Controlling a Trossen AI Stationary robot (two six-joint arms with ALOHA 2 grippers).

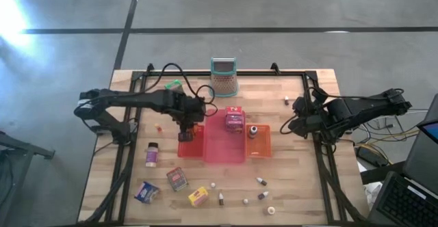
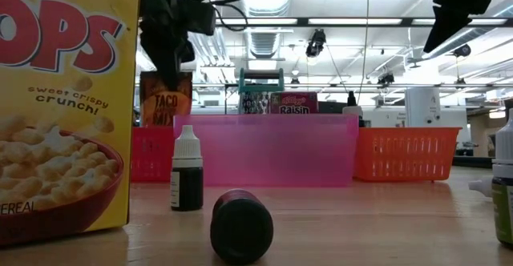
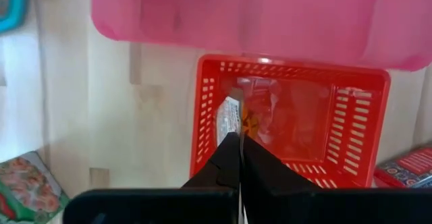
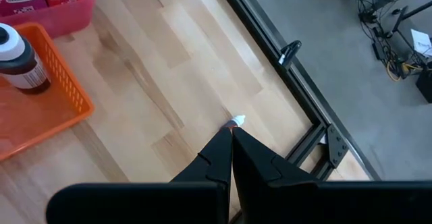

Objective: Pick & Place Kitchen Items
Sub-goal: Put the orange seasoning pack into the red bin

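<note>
My left gripper (image 1: 183,130) hangs over the red tray (image 1: 189,149), shut on an orange taco packet (image 2: 166,98) that stands upright in that tray. A pink raisin box (image 1: 235,117) sits in the pink tray (image 1: 223,152), and a dark white-capped bottle (image 1: 252,131) stands in the orange tray (image 1: 260,147). Loose on the near half of the table are a capped jar (image 1: 152,153), a red box (image 1: 177,179), a blue box (image 1: 146,193), a yellow box (image 1: 198,197) and several tiny bottles. My right gripper (image 1: 293,126) is shut and raised above the table right of the orange tray. My left gripper holds the orange packet by its top edge (image 3: 231,118), pinched between the two shut fingers, which point down from above. The packet hangs upright below the fingers (image 2: 167,54) inside the red tray (image 3: 209,96). Whether its lower edge rests on the tray floor is hidden by the tray wall.
The teal-rimmed mesh holder (image 1: 224,76) stands at the far edge behind the pink tray. A tiny bottle (image 1: 287,101) lies near the right gripper. A black frame (image 1: 321,165) runs along the table's sides. A big cereal box (image 2: 64,106) fills the low view's left.
</note>
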